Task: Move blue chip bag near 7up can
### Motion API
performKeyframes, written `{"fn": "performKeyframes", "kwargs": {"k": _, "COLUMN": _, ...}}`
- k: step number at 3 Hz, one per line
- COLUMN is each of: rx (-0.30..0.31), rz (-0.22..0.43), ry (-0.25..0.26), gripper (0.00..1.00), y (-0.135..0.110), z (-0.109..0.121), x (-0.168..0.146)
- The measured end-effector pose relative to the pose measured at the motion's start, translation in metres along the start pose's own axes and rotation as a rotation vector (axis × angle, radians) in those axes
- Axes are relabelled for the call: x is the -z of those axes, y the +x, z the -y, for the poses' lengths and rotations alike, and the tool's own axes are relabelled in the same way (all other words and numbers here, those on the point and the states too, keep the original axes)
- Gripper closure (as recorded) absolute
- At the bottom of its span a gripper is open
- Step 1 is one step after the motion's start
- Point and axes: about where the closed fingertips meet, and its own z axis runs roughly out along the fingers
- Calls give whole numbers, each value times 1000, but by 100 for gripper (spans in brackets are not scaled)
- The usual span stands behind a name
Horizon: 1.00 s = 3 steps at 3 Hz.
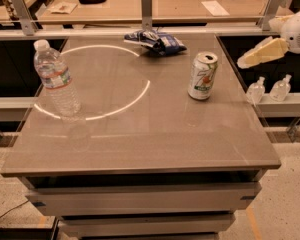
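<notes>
The blue chip bag (156,41) lies crumpled and flat at the far edge of the table, near the middle. The 7up can (203,76) stands upright on the right half of the table, nearer to me than the bag and a little to its right. My gripper (264,38) hangs off the table's right edge, level with the can and to its right. Its two cream fingers (255,90) stand apart and hold nothing. They reach in from the right.
A clear plastic water bottle (56,79) stands upright at the table's left side (140,139). A bright ring of light lies on the tabletop. A metal rail with posts (147,6) runs behind the far edge, with another desk beyond.
</notes>
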Motion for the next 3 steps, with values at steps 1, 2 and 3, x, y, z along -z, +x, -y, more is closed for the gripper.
{"fn": "performKeyframes", "kwargs": {"k": 1, "rx": -17, "rz": 17, "ry": -18, "gripper": 0, "y": -9, "z": 18, "x": -29}}
{"fn": "performKeyframes", "kwargs": {"k": 2, "rx": -20, "rz": 19, "ry": -12, "gripper": 0, "y": -23, "z": 32, "x": -53}}
{"fn": "performKeyframes", "kwargs": {"k": 3, "rx": -41, "rz": 32, "ry": 12, "gripper": 0, "y": -33, "z": 38, "x": -78}}
